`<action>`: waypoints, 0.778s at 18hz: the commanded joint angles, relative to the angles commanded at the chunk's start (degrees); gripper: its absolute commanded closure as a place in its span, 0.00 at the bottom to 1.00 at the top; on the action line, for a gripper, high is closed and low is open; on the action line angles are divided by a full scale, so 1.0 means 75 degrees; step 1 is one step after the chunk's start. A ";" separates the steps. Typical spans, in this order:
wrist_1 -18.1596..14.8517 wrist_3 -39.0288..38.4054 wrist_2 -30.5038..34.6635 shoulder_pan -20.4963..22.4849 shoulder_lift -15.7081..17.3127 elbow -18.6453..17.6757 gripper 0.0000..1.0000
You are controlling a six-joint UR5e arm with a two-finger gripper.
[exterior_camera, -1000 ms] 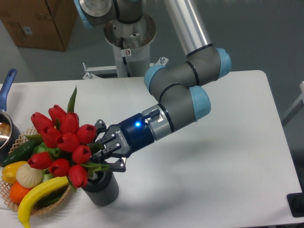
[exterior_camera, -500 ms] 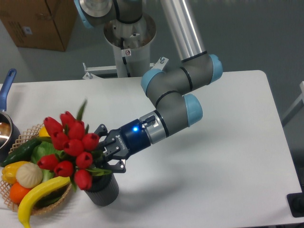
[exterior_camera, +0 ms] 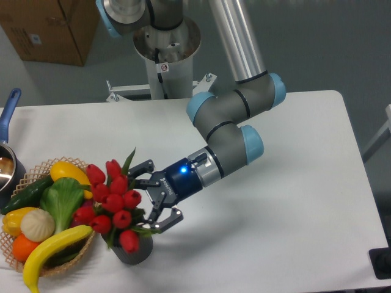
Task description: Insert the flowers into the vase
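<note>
Red artificial tulips point(exterior_camera: 112, 204), glossy buds on green stems, stand in the dark grey cylindrical vase point(exterior_camera: 135, 251) near the table's point(exterior_camera: 287, 201) front edge. The claw point(exterior_camera: 150, 199), fingers spread and released, sits just beside the bunch. A woven wicker basket point(exterior_camera: 38, 169) of toy vegetables lies left of it. Smooth white table; grey wall and cardboard box point(exterior_camera: 52, 27) behind.

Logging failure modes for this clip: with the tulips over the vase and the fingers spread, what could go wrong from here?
1. The tulip bunch leans left over the grey vase, so it may tip the vase or flop out toward the wicker basket.
2. The hand looks open with its lower finger close to the vase rim; pulling back could snag leaves or nudge the vase.
3. The vase stands near the table's front edge.
</note>
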 joint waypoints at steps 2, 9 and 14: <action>-0.0012 -0.0233 0.0561 0.0036 0.0235 -0.0023 0.00; 0.0000 -0.0749 0.1033 0.0176 0.0516 -0.0094 0.00; -0.0012 -0.0914 0.1395 0.0293 0.0658 -0.0129 0.00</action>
